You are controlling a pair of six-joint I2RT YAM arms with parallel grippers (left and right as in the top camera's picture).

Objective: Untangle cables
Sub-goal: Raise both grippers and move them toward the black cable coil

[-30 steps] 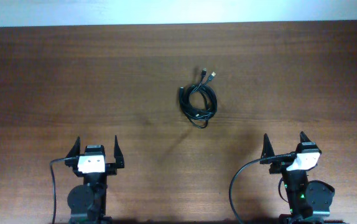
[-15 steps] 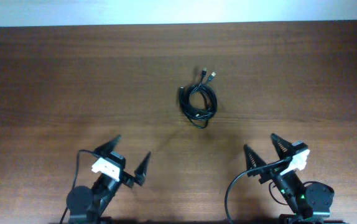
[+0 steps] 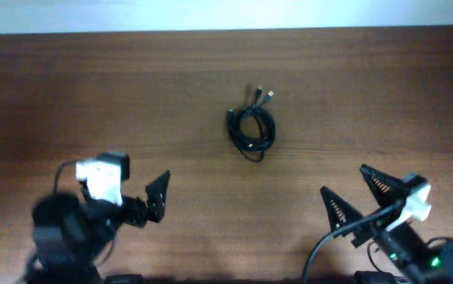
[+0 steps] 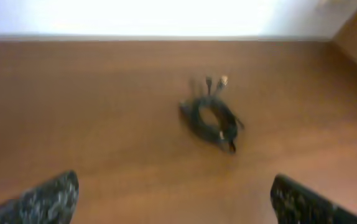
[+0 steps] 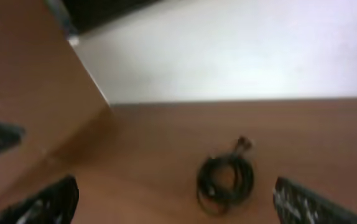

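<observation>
The cables [image 3: 251,129] lie as one small black coil with plug ends sticking out toward the far side, one silver-tipped, near the middle of the wooden table. The coil also shows in the left wrist view [image 4: 212,117] and the right wrist view [image 5: 224,180]. My left gripper [image 3: 141,208] is open and empty at the front left, well short of the coil. My right gripper [image 3: 358,193] is open and empty at the front right, also well away from it.
The wooden table [image 3: 132,95] runs to a pale wall at the far edge. Thick black arm wires hang by each base at the front [image 3: 325,248]. A table edge or side panel shows at the left of the right wrist view [image 5: 35,106].
Both arms have lifted and swung from their rest poses: the left arm turned right, the right arm turned left. The coil has not moved.
</observation>
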